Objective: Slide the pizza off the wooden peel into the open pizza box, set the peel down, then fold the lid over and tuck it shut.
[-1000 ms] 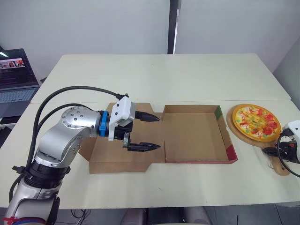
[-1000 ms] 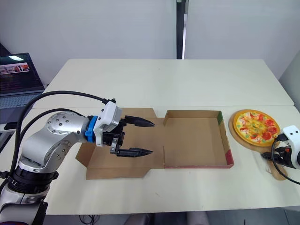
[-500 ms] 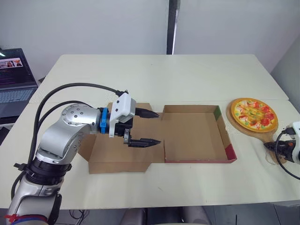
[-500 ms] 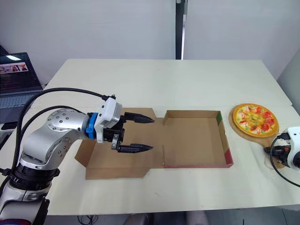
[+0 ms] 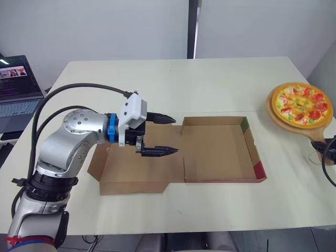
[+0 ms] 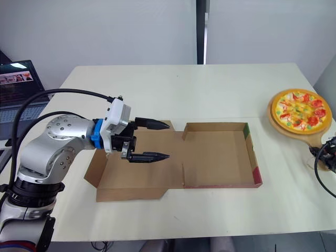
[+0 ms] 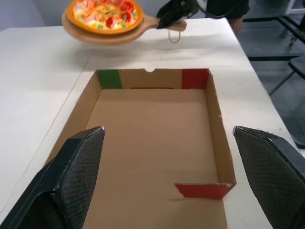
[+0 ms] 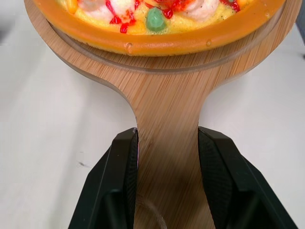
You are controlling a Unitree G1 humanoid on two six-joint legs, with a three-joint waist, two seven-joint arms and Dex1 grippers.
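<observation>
The pizza [image 5: 303,104] is carried on the peel [image 5: 316,139], near the right edge of the bench [image 5: 173,84] and well apart from the box [image 5: 216,153]. The peel's handle is pinched between the two fingers of the right claw [image 8: 167,136], one finger pressed on each side of the wood. From the left wrist view, a shadow is seen under the board, so the peel is held clear of the bench top.

The box is laid open toward the front edge, about midway along it. Its tray is bare inside, with green and red patches on the wall nearest the pizza. The lid [image 5: 134,176] is spread flat on the bench on the tray's left side, joined along the fold.

Over the lid, the left claw [image 5: 173,135] is held with its fingers spread wide and nothing between them, tips pointed toward the tray.

Beyond the left edge of the bench, an open laptop [image 5: 18,86] is seen with its screen lit.
</observation>
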